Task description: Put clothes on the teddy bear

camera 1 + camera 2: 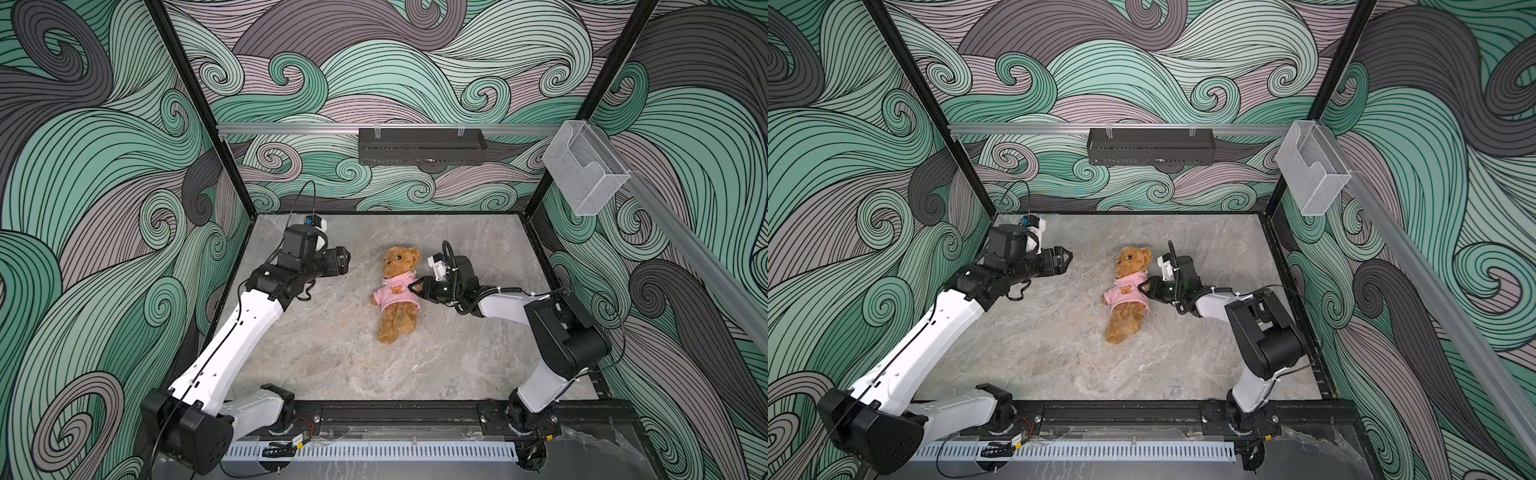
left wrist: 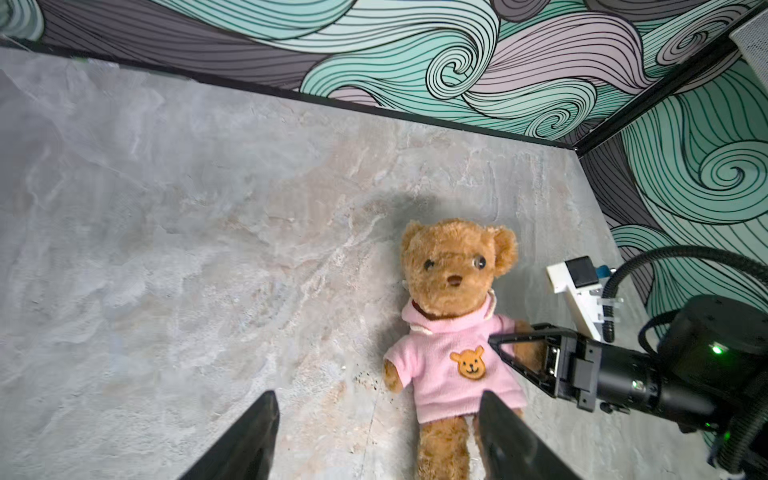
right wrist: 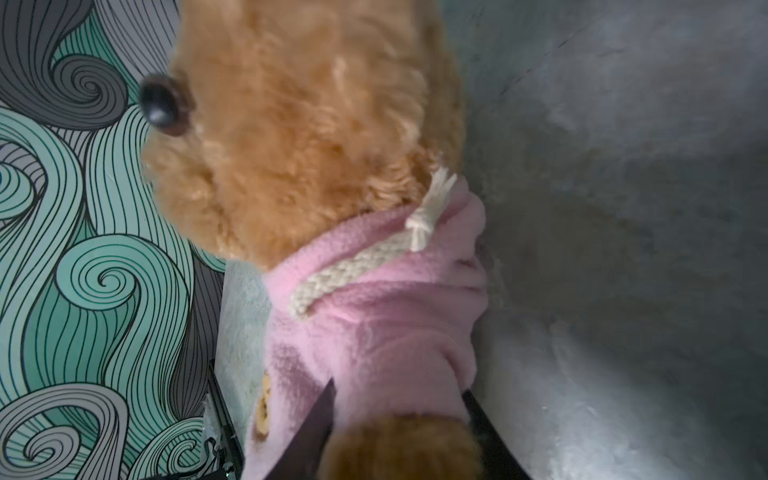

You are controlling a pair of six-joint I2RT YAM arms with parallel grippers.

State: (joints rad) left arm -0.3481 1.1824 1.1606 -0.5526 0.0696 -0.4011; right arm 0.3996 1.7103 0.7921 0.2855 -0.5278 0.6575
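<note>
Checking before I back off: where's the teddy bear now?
In both top views the teddy bear lies face-up mid-table beside the right gripper, whose fingers straddle its arm.

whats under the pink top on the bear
The teddy bear wears the pink top, so its torso and upper arms must be under it, hidden by the fleece. Only its head, paws and legs show.

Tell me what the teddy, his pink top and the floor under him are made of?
The teddy bear: plush, with curly golden-brown fake fur that looks fuzzy. The pink top: soft fleece by its nap, with a cream braided cord, probably cotton. The tabletop: looks like grey veined stone, or a print of it; smooth, faint sheen.
</note>
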